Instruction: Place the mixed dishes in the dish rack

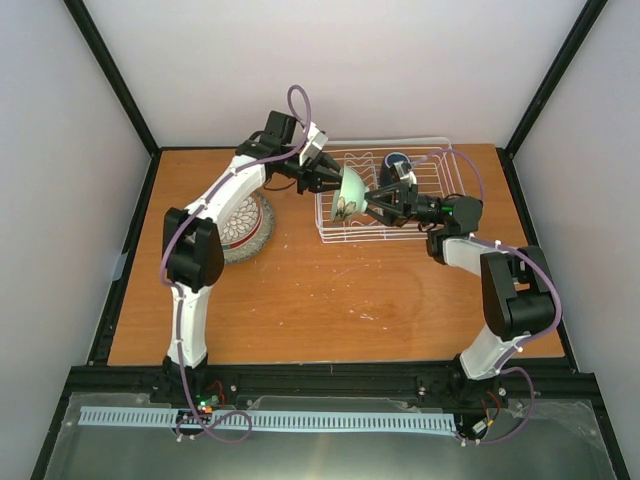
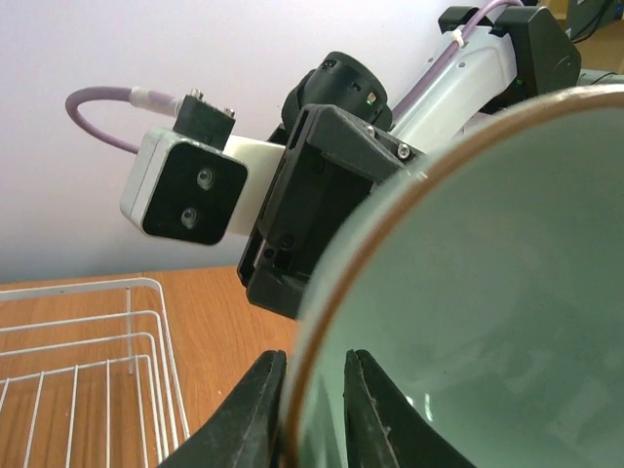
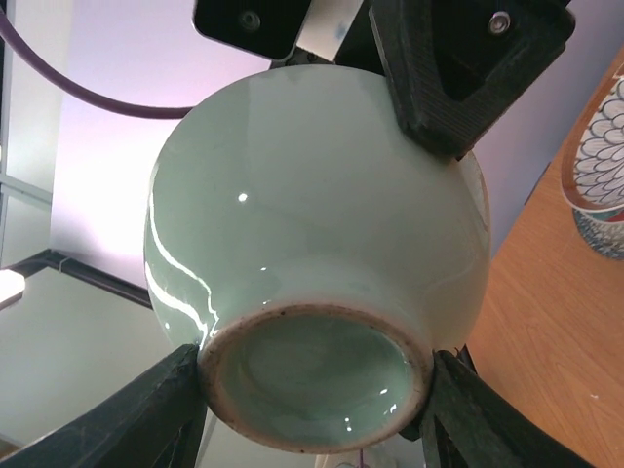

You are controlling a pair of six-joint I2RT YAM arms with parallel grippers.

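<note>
Left gripper (image 2: 314, 400) fingers (image 2: 258, 409) are opening around the rim of the small pale green bowl (image 2: 487, 292), one inside and one outside. Right gripper (image 3: 312, 400) fingers (image 3: 146, 419) sit either side of the bowl's foot ring and look in contact on both sides, so only the right gripper has firm hold of it. The bowl (image 1: 350, 193) is on its side in the air between the two grippers, over the left end of the dish rack (image 1: 440, 150), mouth toward the left arm and foot toward the right.

The rack sits toward the far right corner of the worktop (image 1: 300, 290). The dark blue mug (image 1: 396, 160) is inside it, near its far side. The plate stack, petal-patterned plate (image 1: 250, 225) on top, is near the left edge and partly hidden under the left arm; lower plates can't be told apart.
</note>
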